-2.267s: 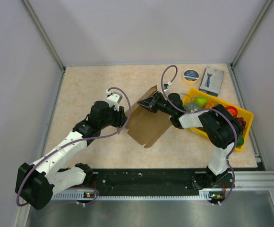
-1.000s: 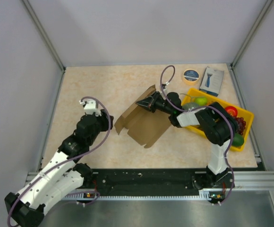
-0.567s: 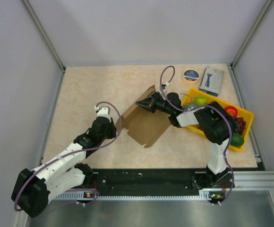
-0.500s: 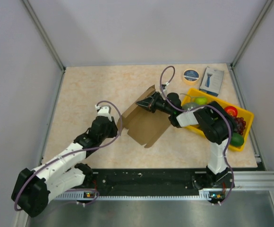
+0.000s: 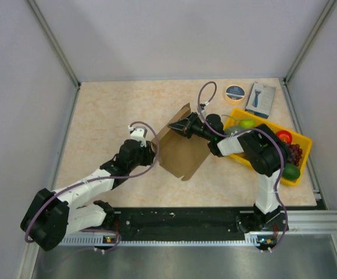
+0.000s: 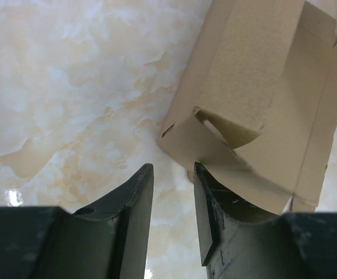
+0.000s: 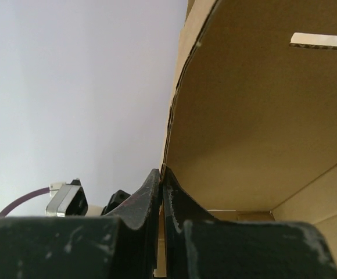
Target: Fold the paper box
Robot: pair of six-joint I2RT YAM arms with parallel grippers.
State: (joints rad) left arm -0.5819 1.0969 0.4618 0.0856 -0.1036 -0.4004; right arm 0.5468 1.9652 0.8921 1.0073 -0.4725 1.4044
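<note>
The paper box [image 5: 183, 154] is a brown cardboard sheet, partly folded, standing tilted at the table's middle. My right gripper [image 5: 177, 126] is shut on its upper back edge; in the right wrist view that cardboard wall [image 7: 261, 104] runs up from between the closed right gripper [image 7: 161, 174]. My left gripper [image 5: 153, 152] is at the box's left side, low over the table. In the left wrist view the left gripper [image 6: 173, 174] is open with only tabletop between its fingers, and its right finger [image 6: 206, 197] lies against the box's lower corner flap [image 6: 197, 142].
A yellow tray [image 5: 303, 141] with fruit stands at the right, under the right arm. Behind it lie a tape roll [image 5: 235, 93] and a small blue-and-white box [image 5: 260, 99]. White walls enclose the table on three sides.
My left arm swung back in from the left to the box's left side and its jaws narrowed. The left flap, which lay spread outward, now stands up. The right arm has not moved.
</note>
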